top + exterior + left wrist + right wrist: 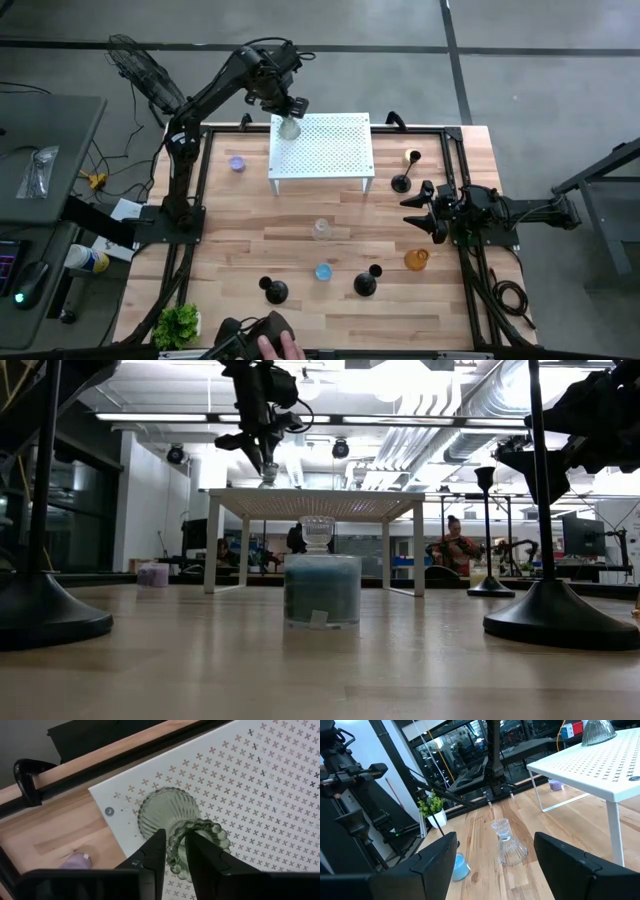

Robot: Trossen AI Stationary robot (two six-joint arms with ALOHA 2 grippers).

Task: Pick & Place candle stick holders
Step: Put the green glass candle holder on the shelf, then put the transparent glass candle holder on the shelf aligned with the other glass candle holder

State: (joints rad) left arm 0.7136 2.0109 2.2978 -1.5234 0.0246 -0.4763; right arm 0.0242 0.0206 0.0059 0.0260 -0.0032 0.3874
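My left gripper (288, 112) is over the far left corner of the white perforated stand (335, 150), shut on a greenish glass holder (167, 812); it also shows in the low view (268, 472). My right gripper (420, 210) waits open and empty at the table's right side. A clear glass holder (321, 229) and a blue cup (323, 271) stand mid-table. A purple cup (237, 163) stands left of the stand and an amber cup (416, 259) at the right. Black holders stand on their round bases at the near middle (273, 290) (367, 282) and right of the stand (402, 182). My left gripper pinches the greenish glass holder's beaded top rim (175, 845), one finger inside the cup and one outside. The fingers come from above, pointing down. The holder stays upright, its ribbed base (160, 810) at the stand's top near the far left corner; whether it touches I cannot tell.
A small green plant (178, 322) sits at the near left corner. A person's hand (280, 347) is at the table's near edge. A black frame rail (455, 170) runs along the table's right side. Bare wood lies between the stand and the near holders.
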